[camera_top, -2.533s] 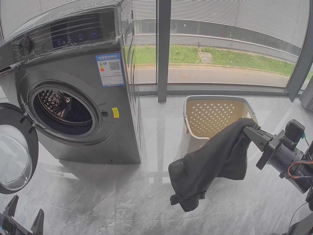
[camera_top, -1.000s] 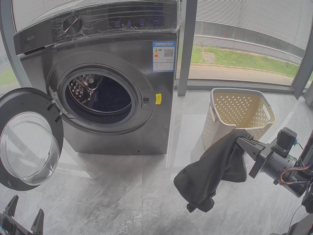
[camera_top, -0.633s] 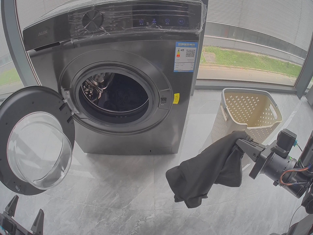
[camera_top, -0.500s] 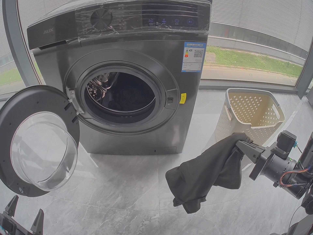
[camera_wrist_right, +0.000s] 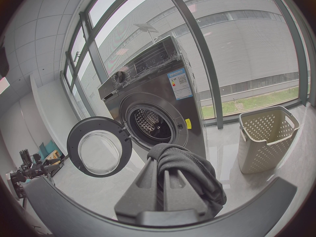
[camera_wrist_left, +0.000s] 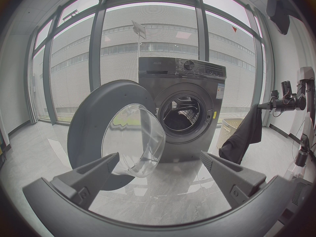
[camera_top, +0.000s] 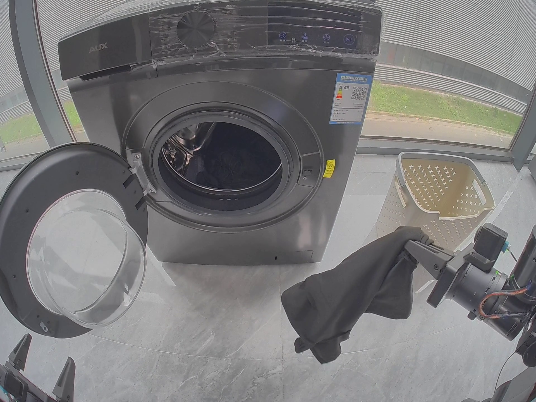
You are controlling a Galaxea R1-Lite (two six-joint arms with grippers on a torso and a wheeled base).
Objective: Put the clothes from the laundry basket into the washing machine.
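Observation:
A grey front-loading washing machine (camera_top: 223,140) stands ahead with its round door (camera_top: 67,241) swung open to the left; dark cloth lies inside the drum (camera_top: 223,160). My right gripper (camera_top: 416,247) is shut on a dark garment (camera_top: 346,297) that hangs above the floor, right of the machine and in front of the cream laundry basket (camera_top: 441,196). The right wrist view has the garment (camera_wrist_right: 187,168) bunched over the closed fingers. My left gripper (camera_top: 42,364) is open and low at the left, below the door, holding nothing; the left wrist view faces the machine (camera_wrist_left: 184,109).
The basket (camera_wrist_right: 266,139) stands on the marble floor by the window wall, right of the machine. The open door (camera_wrist_left: 112,132) juts out over the floor at the left. Bare floor lies between the machine front and me.
The camera has turned, so the machine now sits near the middle and the basket further right. My right gripper keeps its hold on the swaying garment. The left gripper has moved level over the floor.

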